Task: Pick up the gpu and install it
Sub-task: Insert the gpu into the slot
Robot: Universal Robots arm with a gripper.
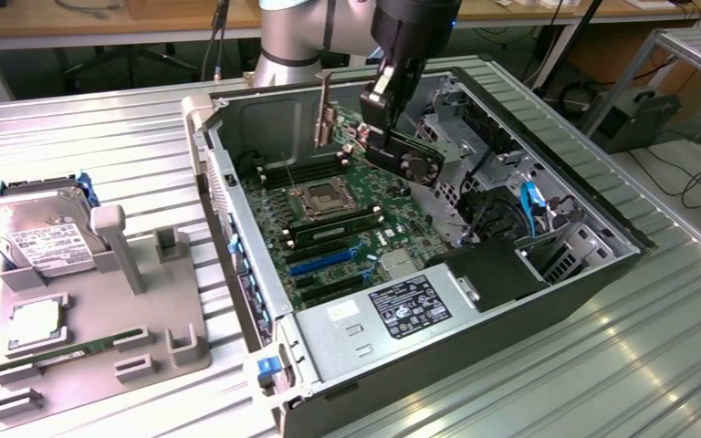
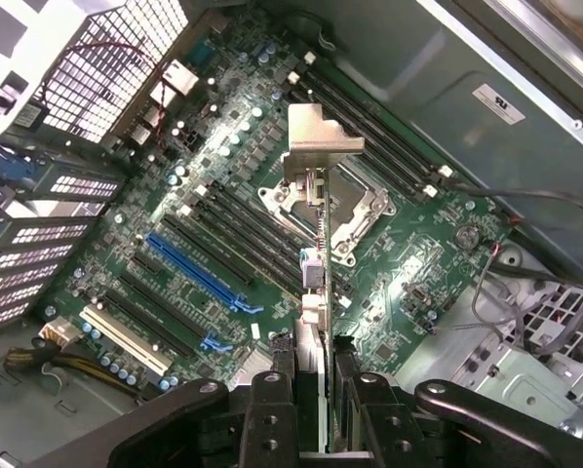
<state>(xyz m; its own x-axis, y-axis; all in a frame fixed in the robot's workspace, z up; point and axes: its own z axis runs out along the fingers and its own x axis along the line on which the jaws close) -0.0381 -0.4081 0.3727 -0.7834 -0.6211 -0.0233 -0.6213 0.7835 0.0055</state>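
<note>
Your gripper (image 2: 313, 369) clamps the gpu (image 2: 312, 278) edge-on between its two black fingers, with the silver bracket (image 2: 318, 148) at the end away from them. You see the card above the green motherboard (image 2: 413, 283), its bracket overlapping the CPU socket (image 2: 358, 210), with the blue slots (image 2: 199, 268) off beside it.

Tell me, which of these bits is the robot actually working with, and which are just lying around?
In the job: gpu, held in the jaws above the open computer case; motherboard inside it.

Lying about: hard drive, RAM stick, grey holder tray under them.
</note>
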